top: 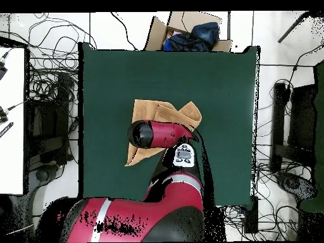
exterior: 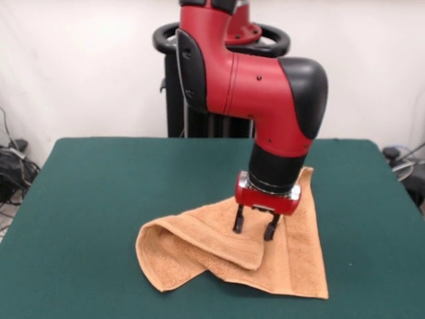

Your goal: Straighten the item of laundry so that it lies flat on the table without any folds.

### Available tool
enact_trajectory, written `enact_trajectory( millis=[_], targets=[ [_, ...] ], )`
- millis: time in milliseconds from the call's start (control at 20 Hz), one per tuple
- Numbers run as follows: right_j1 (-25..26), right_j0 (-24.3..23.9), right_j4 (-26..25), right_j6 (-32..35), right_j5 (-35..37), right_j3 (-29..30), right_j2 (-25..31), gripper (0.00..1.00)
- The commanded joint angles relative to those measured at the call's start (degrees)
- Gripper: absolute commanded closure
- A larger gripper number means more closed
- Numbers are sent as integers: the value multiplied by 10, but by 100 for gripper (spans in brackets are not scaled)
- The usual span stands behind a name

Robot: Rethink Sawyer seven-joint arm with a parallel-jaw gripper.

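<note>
The gripper (exterior: 253, 228) is hovering with fingers apart over the folded towel (exterior: 292, 256) lying mid-table (exterior: 99, 199), and it is risking pinching both layers, dragging the fold along.

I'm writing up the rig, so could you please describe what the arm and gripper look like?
The arm has glossy red shells with rounded black caps at the joints and a black cylindrical wrist. A silver ring sits above a red gripper block with two short black fingers. From overhead, a small grey panel with buttons shows on the arm.
</note>
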Motion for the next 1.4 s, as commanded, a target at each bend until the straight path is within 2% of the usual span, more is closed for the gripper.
enact_trajectory(
  millis=[50, 150, 200, 750, 1000, 1200, 1400],
  targets=[
    [20, 6, -26, 34, 78, -18, -20, 0],
    [21, 7, -26, 33, 84, -20, -21, 0],
    [23, 6, -25, 32, 85, -23, -21, 100],
    [21, -25, -24, 10, 72, -8, 20, 100],
    [13, -25, -27, 21, 48, -6, 12, 100],
    [-52, -51, -38, 8, 31, 55, 19, 100],
    [-118, -58, -47, -4, 71, 95, 3, 100]
  ],
)
